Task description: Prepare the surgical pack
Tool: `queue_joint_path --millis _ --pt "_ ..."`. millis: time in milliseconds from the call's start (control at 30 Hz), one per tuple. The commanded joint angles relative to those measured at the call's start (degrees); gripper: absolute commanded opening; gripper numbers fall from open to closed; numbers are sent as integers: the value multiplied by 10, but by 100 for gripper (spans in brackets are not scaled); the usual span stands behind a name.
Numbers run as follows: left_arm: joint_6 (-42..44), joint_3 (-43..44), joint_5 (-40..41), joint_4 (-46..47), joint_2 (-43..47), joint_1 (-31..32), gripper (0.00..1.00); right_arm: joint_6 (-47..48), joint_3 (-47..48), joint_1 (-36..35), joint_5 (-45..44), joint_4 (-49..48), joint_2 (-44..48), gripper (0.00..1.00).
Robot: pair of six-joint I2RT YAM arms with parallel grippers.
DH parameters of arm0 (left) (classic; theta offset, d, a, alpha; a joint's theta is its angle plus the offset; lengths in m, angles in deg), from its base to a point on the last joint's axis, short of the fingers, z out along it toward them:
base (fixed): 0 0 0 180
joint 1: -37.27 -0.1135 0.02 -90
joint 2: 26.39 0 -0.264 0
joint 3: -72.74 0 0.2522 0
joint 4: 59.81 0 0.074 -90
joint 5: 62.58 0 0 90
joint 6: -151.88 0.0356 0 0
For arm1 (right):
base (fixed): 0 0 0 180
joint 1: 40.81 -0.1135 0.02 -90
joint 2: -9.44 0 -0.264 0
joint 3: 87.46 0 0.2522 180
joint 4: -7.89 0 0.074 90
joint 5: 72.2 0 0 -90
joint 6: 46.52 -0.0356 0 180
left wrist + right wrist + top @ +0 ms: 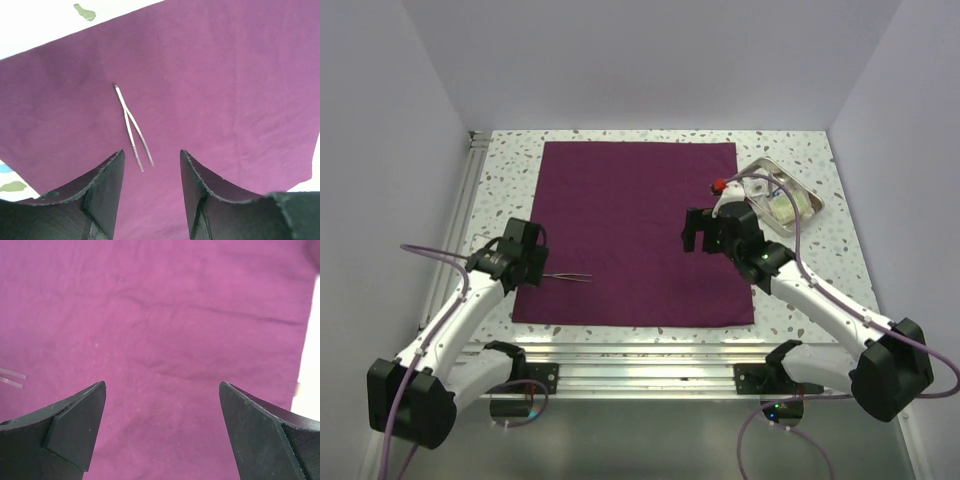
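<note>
The surgical pack [635, 225] is a plum-purple cloth spread flat as a big square sheet on the speckled table. Thin metal tweezers [568, 277] lie on its near left part, and their tips [11, 377] show at the left edge of the right wrist view. My left gripper [538, 270] hovers just left of the tweezers. In the left wrist view the tweezers [131, 125] lie just ahead of my left gripper [152, 155], whose jaws stand apart and empty. My right gripper [696, 232] hangs wide open over the cloth's right half [165, 315], holding nothing [162, 385].
A metal tray [807, 210] with small items sits on the table at the right, beyond the cloth's far right corner. The red piece near the tray is part of my right arm's wrist. Walls close in the table on the left, back and right.
</note>
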Motion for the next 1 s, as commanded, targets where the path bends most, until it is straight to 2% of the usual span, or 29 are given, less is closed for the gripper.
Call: queue_joint_path --millis 0,167,467,767,967 --pt "-55 43 24 -52 -32 2 52 -16 -23 1 -62 -43 43 99" --pt "-80 38 11 -33 -71 2 57 -20 -36 1 -77 -49 60 99" --pt "-91 47 16 -22 -150 2 60 -28 -46 1 -88 -60 61 98" --pt "-89 36 7 21 -219 -3 60 -30 -59 1 -97 -68 82 99" --pt "-77 36 -2 48 -265 -15 54 -33 -64 1 -94 -73 82 98"
